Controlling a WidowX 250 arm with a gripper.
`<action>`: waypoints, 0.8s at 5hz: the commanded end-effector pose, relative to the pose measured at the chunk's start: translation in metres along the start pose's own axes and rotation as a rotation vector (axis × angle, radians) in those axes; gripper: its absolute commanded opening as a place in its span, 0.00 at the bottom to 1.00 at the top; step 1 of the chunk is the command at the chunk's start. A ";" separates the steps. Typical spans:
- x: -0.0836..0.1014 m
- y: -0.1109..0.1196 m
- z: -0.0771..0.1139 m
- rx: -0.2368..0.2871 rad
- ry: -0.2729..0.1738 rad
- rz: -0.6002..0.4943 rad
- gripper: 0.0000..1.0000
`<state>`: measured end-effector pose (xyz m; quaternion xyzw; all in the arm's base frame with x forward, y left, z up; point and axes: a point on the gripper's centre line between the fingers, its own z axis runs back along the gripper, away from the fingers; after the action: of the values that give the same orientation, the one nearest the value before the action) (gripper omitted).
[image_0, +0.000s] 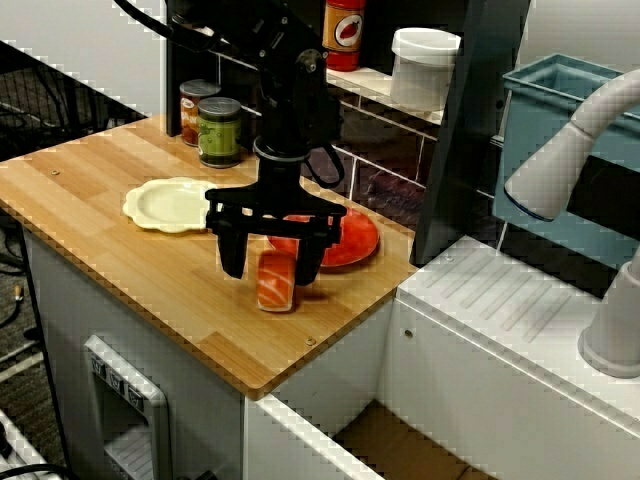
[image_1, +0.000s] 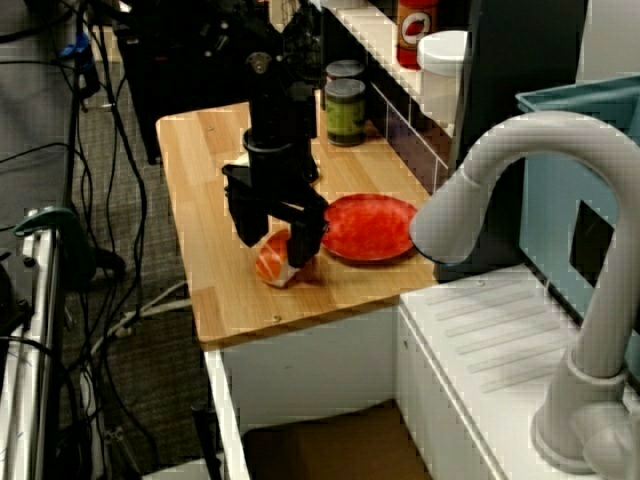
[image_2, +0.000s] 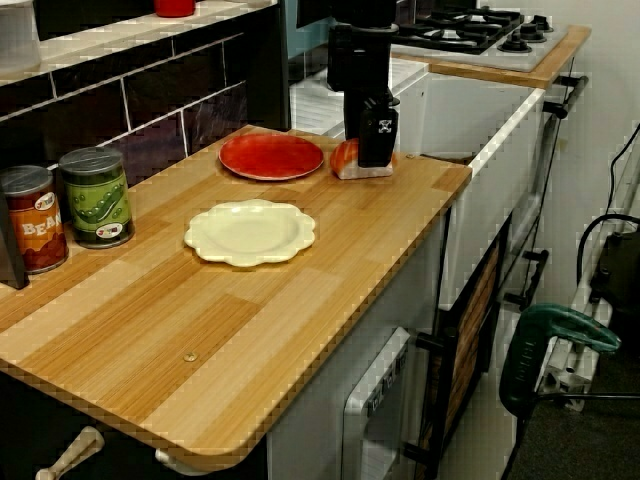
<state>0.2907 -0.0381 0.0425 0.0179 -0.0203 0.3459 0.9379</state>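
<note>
Salmon sushi piece (image_0: 276, 283): orange top with pale stripes, white rice base underneath. Rests base-down on wooden counter (image_0: 120, 250), near front edge. Just beside red plate (image_0: 352, 240), not on it. Sits between gripper (image_0: 269, 276) fingers.

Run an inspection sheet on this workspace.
Surface: wooden counter, bare wood around the items.
Job's things: salmon sushi piece lying on the counter beside the red plate, not on it.
Clutter: cream plate; peas can and beans can by the back wall.
Grippers: gripper low at the counter, jaws open, one on either side of the sushi piece; contact cannot be told.
Cables: black loop at the arm's wrist; floor cables beside the counter.
Surroundings: faucet past the counter's end; stove beyond.
</note>
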 end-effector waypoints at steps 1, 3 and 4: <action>0.009 0.008 0.008 -0.068 -0.029 0.041 0.02; 0.012 0.012 0.008 -0.053 -0.039 0.054 0.00; 0.020 0.019 0.029 -0.078 -0.005 0.027 0.00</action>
<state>0.2834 -0.0131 0.0530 -0.0053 -0.0011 0.3577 0.9338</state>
